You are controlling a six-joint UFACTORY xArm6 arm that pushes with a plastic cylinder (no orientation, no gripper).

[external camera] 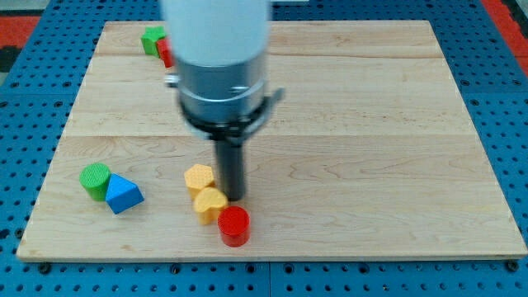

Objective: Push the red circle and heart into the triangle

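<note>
The wooden board (371, 124) lay on a blue pegboard (33, 82), and most of its surface toward the view's right of my tip (235, 197) was bare wood. The arm carried no claw, only the dark rod, so nothing was grasped or released.

My tip stood just to the view's right of the two yellow blocks, touching or nearly touching them. The upper yellow block (199, 178) looked many-sided; the lower yellow heart (210, 204) sat against it. The red circle (233, 225), a short bright cylinder with a flat round top, sat below my tip and against the heart's lower right, close to the board's bottom edge.

Well to the view's left of my tip, the blue triangle (123, 194) lay touching a green ribbed cylinder (95, 180), near the board's left edge, with bare wood between them and the yellow blocks.

Far above, near the board's top edge, a green block (153, 39) sat beside a second red block (165, 52), partly hidden behind the arm, its shape unclear
</note>
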